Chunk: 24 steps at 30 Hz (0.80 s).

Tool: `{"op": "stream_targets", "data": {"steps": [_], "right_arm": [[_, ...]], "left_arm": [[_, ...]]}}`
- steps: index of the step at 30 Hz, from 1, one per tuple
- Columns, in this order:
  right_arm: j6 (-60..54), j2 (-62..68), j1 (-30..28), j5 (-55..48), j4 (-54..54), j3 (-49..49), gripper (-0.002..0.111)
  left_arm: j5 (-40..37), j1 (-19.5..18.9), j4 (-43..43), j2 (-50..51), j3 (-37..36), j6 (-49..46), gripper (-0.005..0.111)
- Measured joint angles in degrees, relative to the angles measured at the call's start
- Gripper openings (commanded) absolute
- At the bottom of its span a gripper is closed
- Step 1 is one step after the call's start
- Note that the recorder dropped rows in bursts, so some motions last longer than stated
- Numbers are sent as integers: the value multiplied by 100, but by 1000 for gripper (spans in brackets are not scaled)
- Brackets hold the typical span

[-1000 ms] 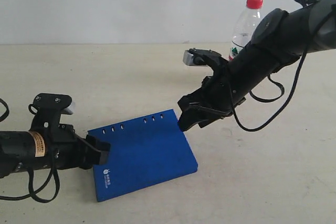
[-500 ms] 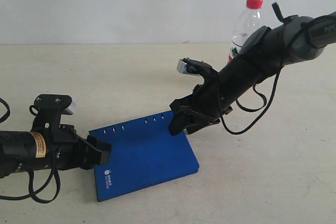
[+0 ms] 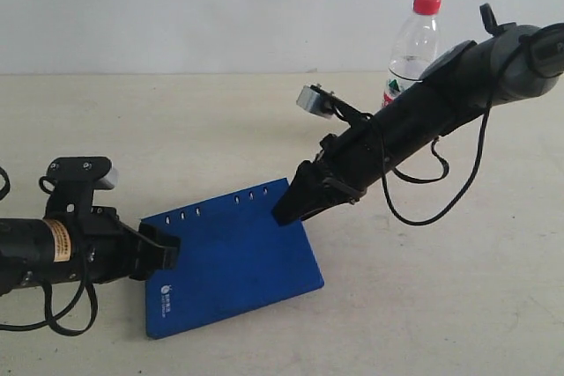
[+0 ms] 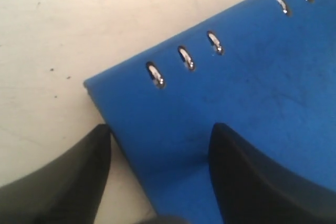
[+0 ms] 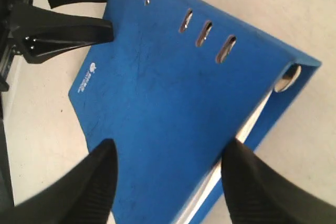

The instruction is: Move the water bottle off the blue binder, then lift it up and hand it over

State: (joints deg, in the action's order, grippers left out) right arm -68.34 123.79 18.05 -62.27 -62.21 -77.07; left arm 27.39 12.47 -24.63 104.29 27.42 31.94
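Observation:
The blue binder [image 3: 233,261] lies flat on the table, slots along its far edge. My left gripper [image 3: 166,251] is at its left edge, open. In the left wrist view the gripper [image 4: 160,129] straddles that edge, one finger over the binder [image 4: 252,77] and one over the table. My right gripper [image 3: 286,209] is at the binder's far right corner, open. In the right wrist view this gripper [image 5: 170,145] spans the binder [image 5: 168,87] cover to its open side. The water bottle [image 3: 414,41], red cap on, stands on the table behind the right arm, off the binder.
A beige tabletop [image 3: 441,305] runs back to a white wall [image 3: 176,6]. The right arm's cable [image 3: 458,191] loops below the arm. My left gripper's fingers [image 5: 68,32] show in the right wrist view beside the binder's logo [image 5: 86,77].
The right gripper has moved left onto the binder's far right corner. The binder has shifted a little to the left. The bottle has not moved.

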Motion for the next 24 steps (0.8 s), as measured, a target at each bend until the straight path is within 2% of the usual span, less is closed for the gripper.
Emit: {"op": "stream_targets", "data": {"steps": [2, 6, 7, 16, 20, 23, 24], "right_arm": [[-81, 0, 0, -11, -51, 0, 38], [-145, 0, -13, -11, -79, 0, 3], [-156, 0, -18, -11, -79, 0, 0], [-305, 0, -27, -179, -117, 0, 0], [-299, 0, -27, -212, -179, 0, 0], [-212, 0, 44, -225, -406, 0, 0], [-200, 0, 81, -225, -445, 0, 0]], "left_arm": [[-46, 0, 25, -50, -11, 0, 51], [-131, -2, 50, -151, -34, -48, 51], [-145, -2, 50, -162, -34, -59, 51], [-142, -2, 51, -196, -34, -167, 50], [-95, -12, 349, -196, -44, -587, 52], [334, 24, 1071, -196, -10, -1340, 61], [463, 41, 1356, -196, 2, -1599, 68]]}}
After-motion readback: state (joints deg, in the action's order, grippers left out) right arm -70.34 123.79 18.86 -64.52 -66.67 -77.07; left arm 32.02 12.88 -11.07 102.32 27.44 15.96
